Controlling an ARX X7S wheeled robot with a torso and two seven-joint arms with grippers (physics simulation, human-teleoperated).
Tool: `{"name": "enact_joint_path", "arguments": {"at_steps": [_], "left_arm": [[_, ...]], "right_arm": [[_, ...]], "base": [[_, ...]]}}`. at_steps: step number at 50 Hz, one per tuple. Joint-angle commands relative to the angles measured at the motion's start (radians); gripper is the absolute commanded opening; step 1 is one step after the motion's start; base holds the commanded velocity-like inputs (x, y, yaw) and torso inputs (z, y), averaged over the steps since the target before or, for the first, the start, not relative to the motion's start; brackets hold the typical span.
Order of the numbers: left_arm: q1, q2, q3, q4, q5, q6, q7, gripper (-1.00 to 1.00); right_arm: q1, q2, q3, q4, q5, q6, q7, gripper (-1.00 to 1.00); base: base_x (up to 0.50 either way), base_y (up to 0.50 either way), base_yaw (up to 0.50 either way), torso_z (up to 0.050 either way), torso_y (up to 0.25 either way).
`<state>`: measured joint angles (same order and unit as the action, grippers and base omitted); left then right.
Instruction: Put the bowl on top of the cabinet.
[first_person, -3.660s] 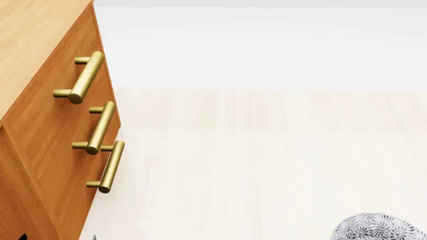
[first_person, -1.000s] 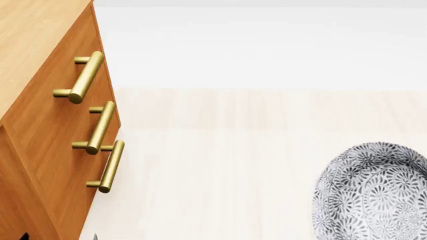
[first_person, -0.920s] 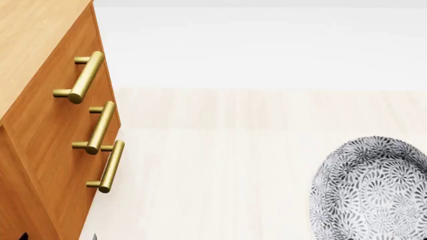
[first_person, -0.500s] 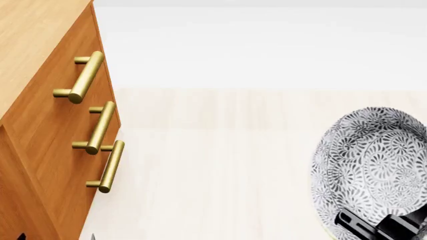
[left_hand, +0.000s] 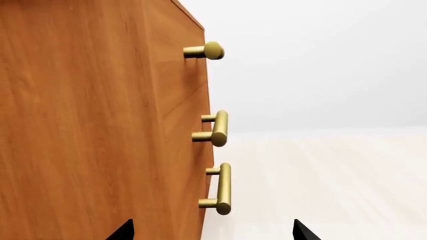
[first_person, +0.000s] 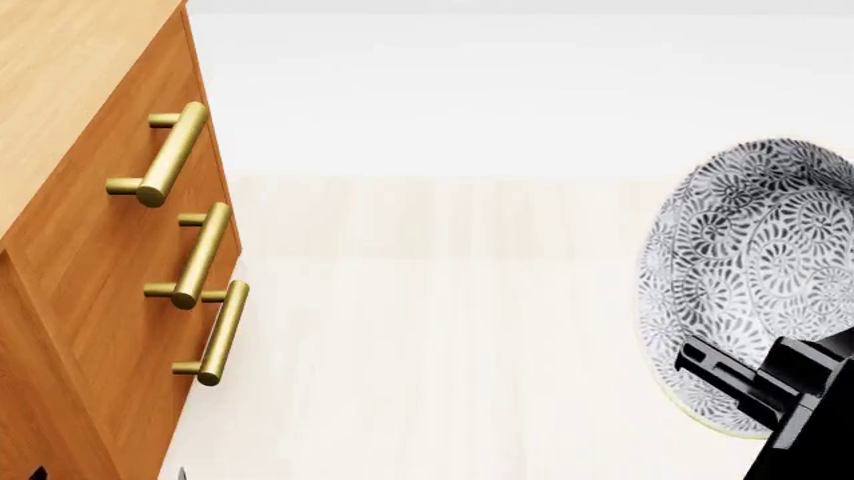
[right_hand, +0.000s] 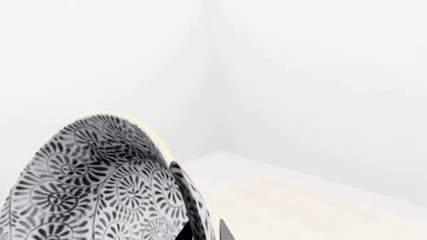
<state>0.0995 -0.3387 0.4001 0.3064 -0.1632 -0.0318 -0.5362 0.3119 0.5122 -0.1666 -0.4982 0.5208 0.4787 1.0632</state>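
Jaws first: our right gripper (first_person: 727, 385) is clamped on the rim of the bowl (first_person: 754, 270), one dark finger (first_person: 714, 368) lying across the patterned wall near the pale edge. In the right wrist view we see the same grip from behind, a dark finger (right_hand: 183, 200) pressed along the bowl (right_hand: 100, 185) just under its pale rim. We carry the bowl in the air, tipped steeply on its side, with nothing beneath it but the pale wooden floor (first_person: 454, 340). It sits at the right edge of the head view, cut off by the frame.

Our left gripper (left_hand: 210, 232) shows only as two dark fingertips (left_hand: 123, 231) at the edge of the left wrist view; they stand wide apart with nothing between them, so we read those jaws as released.

Well apart from the bowl, on our left, stands the cabinet (first_person: 80, 260). We see its lighter wood top (first_person: 60, 80) in the corner of the head view and three brass bar handles (first_person: 200, 255) down its orange-brown front. The left wrist camera looks along the cabinet (left_hand: 93, 125) side, close by, with the same handles (left_hand: 217, 129) in profile. A plain white wall (first_person: 534, 90) rises behind the floor.
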Motion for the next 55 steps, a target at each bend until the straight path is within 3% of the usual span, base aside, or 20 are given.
{"name": "enact_joint_path", "arguments": {"at_steps": [1, 22, 39, 55], "left_arm": [[0.008, -0.007, -0.003, 0.013, -0.006, 0.004, -0.004, 1.00], [0.012, -0.014, 0.000, 0.020, -0.004, 0.008, -0.012, 1.00], [0.016, -0.021, 0.000, 0.028, -0.005, 0.012, -0.018, 1.00], [0.021, -0.026, -0.001, 0.035, -0.008, 0.017, -0.024, 1.00]], "right_arm": [[0.099, 0.014, -0.005, -0.029, 0.010, 0.123, 0.029, -1.00], [0.339, -0.048, -0.089, 0.178, 0.028, 0.243, -0.031, -1.00], [0.527, -0.145, -0.206, 0.462, -0.087, 0.199, -0.064, -1.00], [0.571, -0.165, -0.226, 0.518, -0.079, 0.201, -0.105, -1.00]], "base": [[0.00, 0.00, 0.00, 0.000, 0.000], [0.00, 0.00, 0.00, 0.000, 0.000], [0.00, 0.00, 0.00, 0.000, 0.001], [0.00, 0.00, 0.00, 0.000, 0.001]]}}
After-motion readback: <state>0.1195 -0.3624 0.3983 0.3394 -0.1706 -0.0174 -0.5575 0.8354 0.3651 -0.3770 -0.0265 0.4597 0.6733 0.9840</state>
